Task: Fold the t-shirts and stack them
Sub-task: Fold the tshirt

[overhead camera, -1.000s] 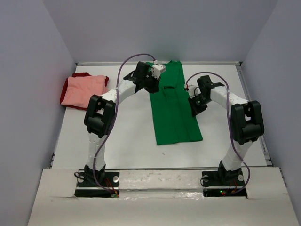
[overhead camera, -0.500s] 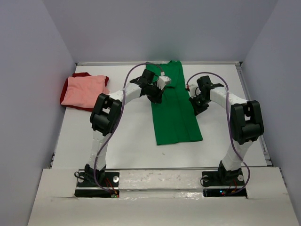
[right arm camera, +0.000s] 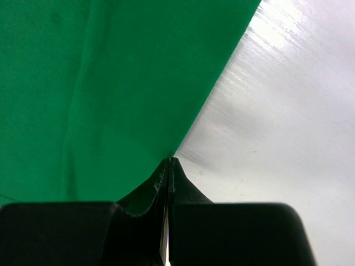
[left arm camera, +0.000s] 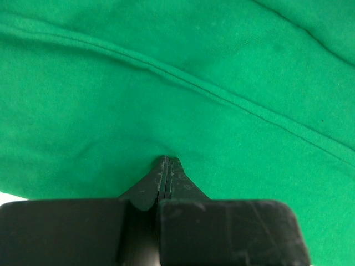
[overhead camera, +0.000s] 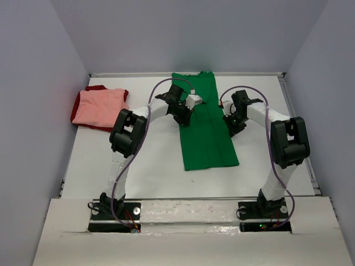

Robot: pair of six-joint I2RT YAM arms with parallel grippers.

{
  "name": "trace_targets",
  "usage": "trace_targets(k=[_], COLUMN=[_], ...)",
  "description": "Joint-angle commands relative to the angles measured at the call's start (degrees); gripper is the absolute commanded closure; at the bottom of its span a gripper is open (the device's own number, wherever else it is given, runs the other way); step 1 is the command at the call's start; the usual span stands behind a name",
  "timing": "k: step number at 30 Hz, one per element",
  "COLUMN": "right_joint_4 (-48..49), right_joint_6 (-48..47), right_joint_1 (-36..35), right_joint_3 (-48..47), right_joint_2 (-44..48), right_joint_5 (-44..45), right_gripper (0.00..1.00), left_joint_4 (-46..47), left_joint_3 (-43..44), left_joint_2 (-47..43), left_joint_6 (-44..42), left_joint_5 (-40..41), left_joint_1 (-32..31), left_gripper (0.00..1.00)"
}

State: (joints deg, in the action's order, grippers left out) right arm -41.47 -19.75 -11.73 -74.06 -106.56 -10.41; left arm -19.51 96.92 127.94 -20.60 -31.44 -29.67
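Note:
The bright green t-shirt (overhead camera: 208,141) lies folded into a long strip down the middle of the table. My left gripper (overhead camera: 184,117) is shut, its tips (left arm camera: 167,159) pressed on the green cloth (left arm camera: 183,50) near the strip's left side, below a stitched seam. My right gripper (overhead camera: 232,131) is shut, its tips (right arm camera: 171,160) at the strip's right edge, where the green cloth (right arm camera: 111,83) meets the white table (right arm camera: 288,122). The folded salmon pink t-shirt (overhead camera: 100,107) lies on the dark red t-shirt (overhead camera: 97,88) at the far left.
The white table (overhead camera: 150,160) is walled in by grey panels at the left, back and right. A raised lip runs along its near edge (overhead camera: 188,198) in front of the arm bases.
My left gripper has come down and a little toward me, onto the strip's left side. The green t-shirt looks unchanged. My right gripper has barely shifted.

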Motion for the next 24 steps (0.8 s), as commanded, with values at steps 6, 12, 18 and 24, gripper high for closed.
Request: trace_targets(k=[6, 12, 18, 24], right_joint_4=[1.7, 1.5, 1.1, 1.1], right_joint_6=[-0.4, -0.5, -0.4, -0.3], right_joint_1=[0.0, 0.0, 0.0, 0.0], right_joint_3=[-0.3, -0.5, -0.9, -1.3], right_joint_2=[-0.7, -1.3, -1.5, -1.9], right_joint_5=[0.9, 0.8, 0.9, 1.1], right_gripper=[1.0, 1.0, 1.0, 1.0], left_joint_4=[-4.5, -7.5, -8.2, -7.7], left_joint_3=[7.3, 13.6, 16.5, 19.0], left_joint_2=[5.6, 9.3, 10.8, 12.1], left_joint_6=[-2.6, -2.6, -2.3, -1.3], left_joint_5=[4.3, 6.3, 8.8, 10.4], left_joint_1=[0.2, 0.9, 2.0, 3.2], left_gripper=[1.0, 1.0, 1.0, 1.0])
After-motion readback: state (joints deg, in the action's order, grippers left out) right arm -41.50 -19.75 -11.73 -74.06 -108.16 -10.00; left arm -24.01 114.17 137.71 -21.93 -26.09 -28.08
